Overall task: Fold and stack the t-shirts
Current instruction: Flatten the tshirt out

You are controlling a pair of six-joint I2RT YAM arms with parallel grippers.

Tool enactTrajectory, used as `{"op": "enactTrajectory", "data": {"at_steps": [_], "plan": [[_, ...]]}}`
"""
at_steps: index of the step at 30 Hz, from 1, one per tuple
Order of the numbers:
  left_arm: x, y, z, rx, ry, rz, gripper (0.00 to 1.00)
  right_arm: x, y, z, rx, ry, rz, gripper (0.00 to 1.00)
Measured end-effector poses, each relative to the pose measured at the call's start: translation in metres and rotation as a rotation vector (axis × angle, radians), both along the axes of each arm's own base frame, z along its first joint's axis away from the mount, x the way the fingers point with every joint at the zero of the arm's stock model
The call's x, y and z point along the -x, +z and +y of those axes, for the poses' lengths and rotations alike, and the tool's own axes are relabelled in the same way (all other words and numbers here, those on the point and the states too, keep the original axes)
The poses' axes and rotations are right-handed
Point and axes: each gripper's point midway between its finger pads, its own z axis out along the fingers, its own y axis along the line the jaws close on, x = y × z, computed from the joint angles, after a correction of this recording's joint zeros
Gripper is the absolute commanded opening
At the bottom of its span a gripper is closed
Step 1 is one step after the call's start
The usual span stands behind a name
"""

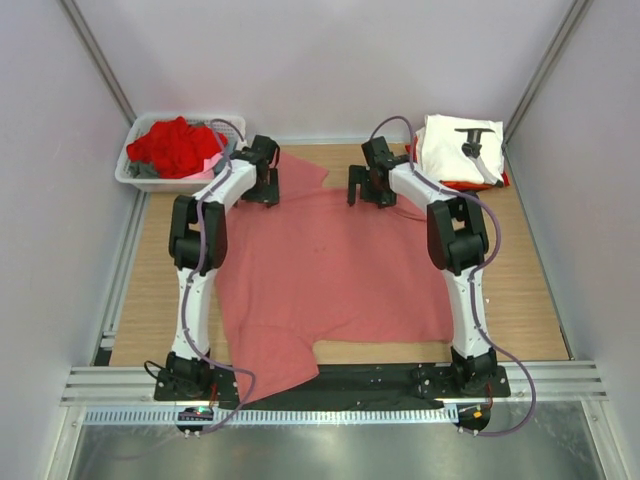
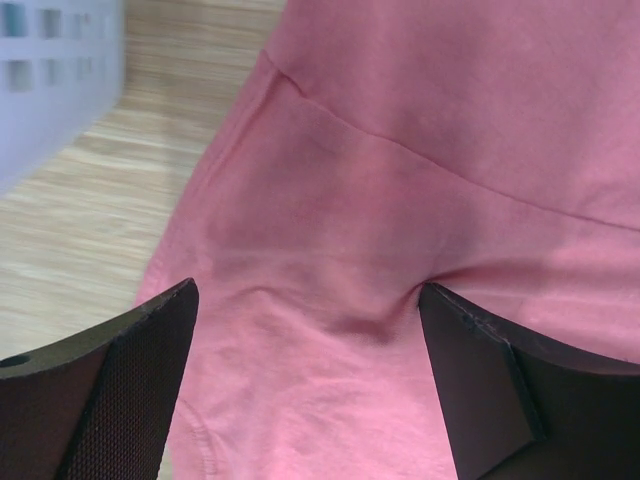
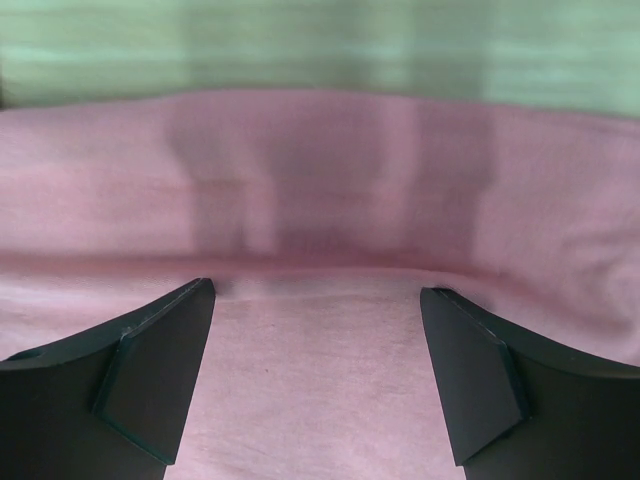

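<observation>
The large salmon-pink t-shirt point(image 1: 330, 270) lies spread flat over the middle of the table, one corner hanging over the near edge. My left gripper point(image 1: 262, 185) is open, its jaws wide apart, low over the shirt's far left part near a seam point(image 2: 400, 150). My right gripper point(image 1: 368, 188) is open just above the shirt's far edge point(image 3: 320, 270). A folded white t-shirt with black print point(image 1: 455, 150) sits on a red one at the far right. Red t-shirts point(image 1: 175, 145) and a grey one fill the basket.
The white plastic basket point(image 1: 132, 172) stands at the far left corner; its wall shows in the left wrist view point(image 2: 50, 90). Bare wood table point(image 1: 520, 280) lies right of the pink shirt. Metal rails run along the near edge.
</observation>
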Motion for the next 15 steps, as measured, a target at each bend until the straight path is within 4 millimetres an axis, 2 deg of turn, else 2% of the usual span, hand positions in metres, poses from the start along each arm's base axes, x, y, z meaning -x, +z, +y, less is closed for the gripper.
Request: {"op": "enactTrajectory", "data": {"at_steps": [2,6,9,12,15], "plan": [[0.001,0.003,0.014,-0.025,0.023,0.015,0.91,-0.014,0.002,0.012,-0.02,0.017,-0.019,0.91],[0.004,0.009,0.028,-0.072,0.04,0.032,0.91,-0.03,0.005,0.027,-0.056,0.039,-0.04,0.91],[0.01,0.01,0.038,-0.095,0.057,0.048,0.92,-0.029,0.004,0.033,-0.078,0.055,-0.036,0.91],[0.03,0.014,0.044,-0.1,0.061,0.073,0.93,-0.026,0.005,0.034,-0.093,0.063,-0.043,0.91],[0.049,0.039,0.043,-0.09,0.056,0.055,0.94,-0.018,0.007,0.035,-0.09,0.069,-0.039,0.94]]}}
